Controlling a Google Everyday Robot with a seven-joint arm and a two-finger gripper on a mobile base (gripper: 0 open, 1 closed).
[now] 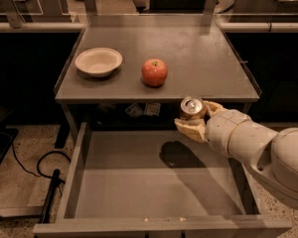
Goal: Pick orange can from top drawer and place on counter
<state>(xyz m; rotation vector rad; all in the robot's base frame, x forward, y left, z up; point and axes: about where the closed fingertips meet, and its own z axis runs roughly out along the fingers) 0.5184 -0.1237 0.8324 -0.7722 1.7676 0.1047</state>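
**Gripper [196, 117] pinching the orange can [192, 108] at the front edge of the counter [188, 43]**

So the gripper comes in from the right on its chunky white arm [258, 148], with both fingers [188, 129] clamped on the sides of the orange can. The can sits upright and you can see the silver top with its pull tab. It's up in the air, right at the counter's front edge, over toward the front right corner, touching neither surface as far as I can see. The top drawer [72, 177] is pulled out below, and the can's shadow [178, 154] falls on its floor. Up on the counter, a pale bowl [98, 61] sits near the left edge and a red apple [154, 72] is about mid-counter, near the front. Both are well apart from the can.
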